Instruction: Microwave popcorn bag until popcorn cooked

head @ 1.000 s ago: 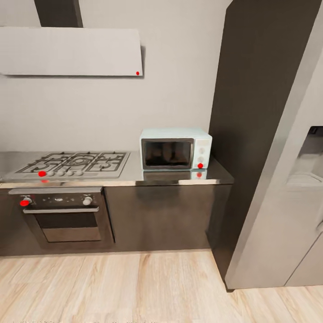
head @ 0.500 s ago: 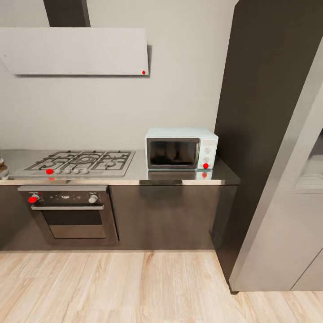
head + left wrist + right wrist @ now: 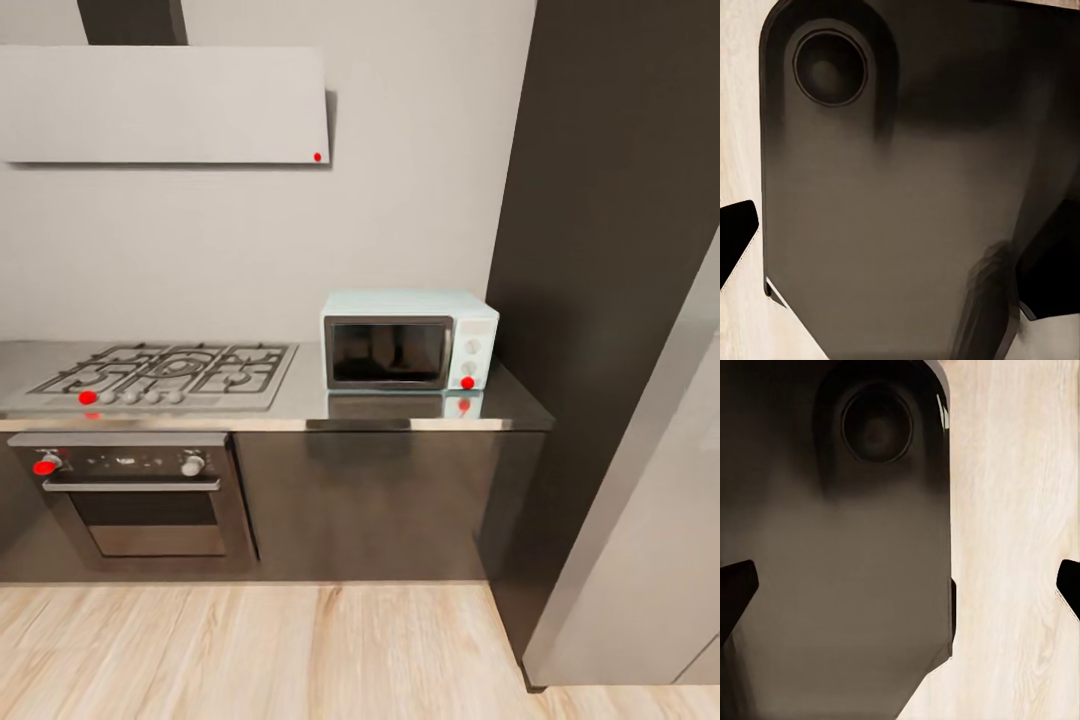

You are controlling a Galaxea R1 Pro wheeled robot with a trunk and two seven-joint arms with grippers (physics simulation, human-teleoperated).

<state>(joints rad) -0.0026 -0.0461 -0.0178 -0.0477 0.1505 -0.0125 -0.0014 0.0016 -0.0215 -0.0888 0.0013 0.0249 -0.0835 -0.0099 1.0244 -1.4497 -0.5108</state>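
Note:
The pale mint-blue microwave (image 3: 408,340) stands on the right end of the grey countertop (image 3: 300,408), its dark glass door shut and a red light low on its knob panel. The popcorn bag is out of view. My left gripper (image 3: 892,255) hangs open over my dark base, a black fingertip at each side of the left wrist view and nothing between them. My right gripper (image 3: 900,589) is open too, over the base and the wooden floor.
A gas hob (image 3: 165,372) is set into the counter left of the microwave, above a built-in oven (image 3: 135,495). A grey hood (image 3: 165,105) hangs overhead. A tall dark cabinet (image 3: 610,250) and a grey fridge (image 3: 650,560) close the right side. Light wooden floor (image 3: 250,650) lies before the cabinets.
The whole head view has shifted, so the camera moved; the counter and microwave look slightly nearer. Nothing on the counter has moved.

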